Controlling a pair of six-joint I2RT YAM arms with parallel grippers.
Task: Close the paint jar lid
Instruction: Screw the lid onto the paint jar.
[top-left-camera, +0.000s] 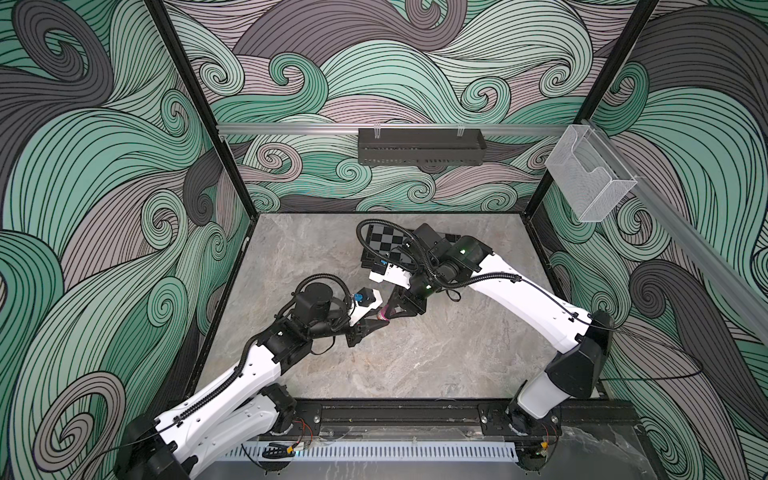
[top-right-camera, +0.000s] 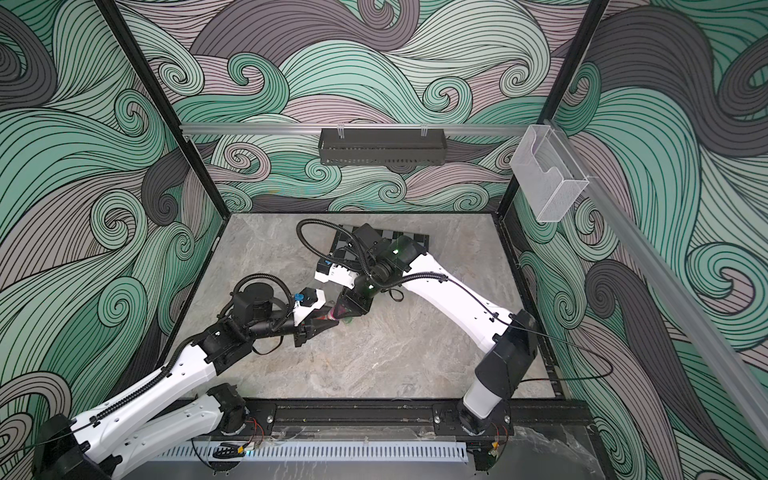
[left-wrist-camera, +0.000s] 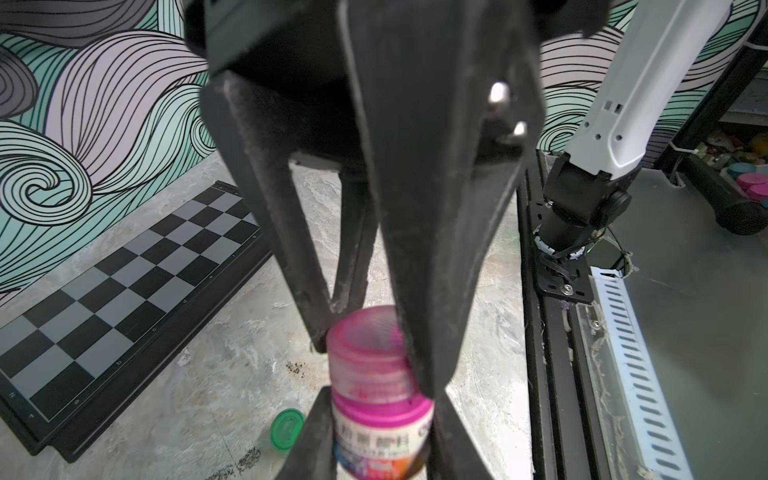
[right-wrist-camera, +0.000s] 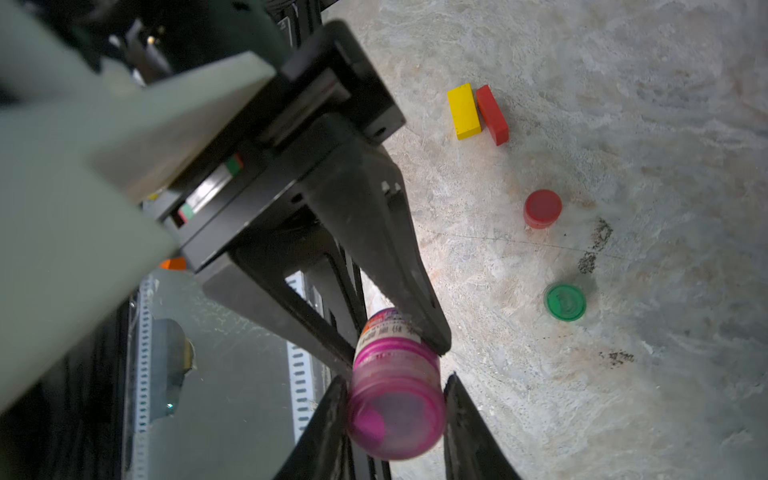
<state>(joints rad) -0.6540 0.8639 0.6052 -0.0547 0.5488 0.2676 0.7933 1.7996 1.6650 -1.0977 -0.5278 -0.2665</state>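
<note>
Pink plastic, the round paint jar (left-wrist-camera: 380, 436) looks light, hard and slippery. It hangs over the grey stone table (top-left-camera: 415, 365). The left gripper (left-wrist-camera: 382, 395) squeezes its label part. The right gripper (right-wrist-camera: 397, 377) squeezes its see-through pink lid (right-wrist-camera: 395, 411), a good hold for twisting.

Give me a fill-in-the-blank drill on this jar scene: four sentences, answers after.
1. The left gripper holds the ___ by its labelled body.
2. The right gripper is shut on the pink ___.
3. Beside the yellow block lies a ___ block.
4. The loose cap nearest the jar is ___.

Missing words: jar; lid; red; green.
</note>
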